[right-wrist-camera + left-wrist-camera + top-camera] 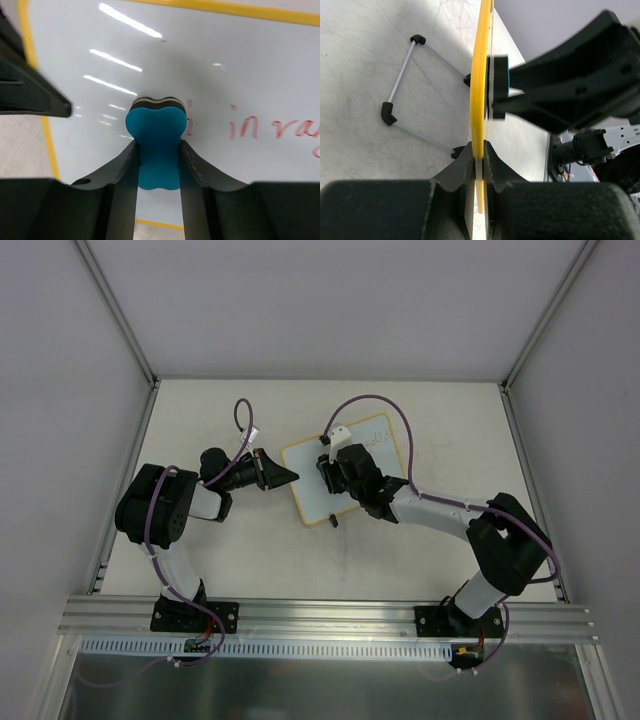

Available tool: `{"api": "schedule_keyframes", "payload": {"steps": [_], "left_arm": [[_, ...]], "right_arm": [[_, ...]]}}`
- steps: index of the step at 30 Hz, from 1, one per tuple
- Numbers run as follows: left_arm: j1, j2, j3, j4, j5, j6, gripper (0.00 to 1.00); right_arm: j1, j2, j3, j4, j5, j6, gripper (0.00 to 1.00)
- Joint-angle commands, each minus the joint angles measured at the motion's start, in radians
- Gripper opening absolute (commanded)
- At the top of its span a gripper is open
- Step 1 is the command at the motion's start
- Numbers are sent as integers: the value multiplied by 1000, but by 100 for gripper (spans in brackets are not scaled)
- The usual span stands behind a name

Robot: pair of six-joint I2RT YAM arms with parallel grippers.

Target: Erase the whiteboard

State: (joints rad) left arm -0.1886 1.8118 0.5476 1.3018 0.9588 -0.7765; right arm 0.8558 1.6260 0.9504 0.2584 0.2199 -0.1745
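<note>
The whiteboard [310, 498] has a yellow frame and lies mid-table, with red writing [378, 440] near its far right corner. My left gripper [291, 475] is shut on the board's left edge. The left wrist view shows its tips [479, 154] pinching the yellow frame [480, 75], seen edge-on. My right gripper [329, 470] is over the board, shut on a blue eraser [156, 142]. The eraser's dark felt end presses on the white surface [225, 60], just left of the red writing [255, 127]. The eraser also shows in the left wrist view [501, 82].
A wire stand with black feet [400, 85] sticks out from the board's back side over the table. The enclosure's walls and metal posts [125, 325] ring the table. An aluminium rail [330, 612] runs along the near edge.
</note>
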Motion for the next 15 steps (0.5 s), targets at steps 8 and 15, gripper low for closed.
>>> {"api": "schedule_keyframes", "payload": {"steps": [8, 15], "left_arm": [[-3, -17, -5, 340, 58, 10, 0], [-3, -16, -8, 343, 60, 8, 0]], "right_arm": [[-224, -63, -90, -4, -13, 58, 0], [-304, -78, -124, -5, -1, 75, 0]]}}
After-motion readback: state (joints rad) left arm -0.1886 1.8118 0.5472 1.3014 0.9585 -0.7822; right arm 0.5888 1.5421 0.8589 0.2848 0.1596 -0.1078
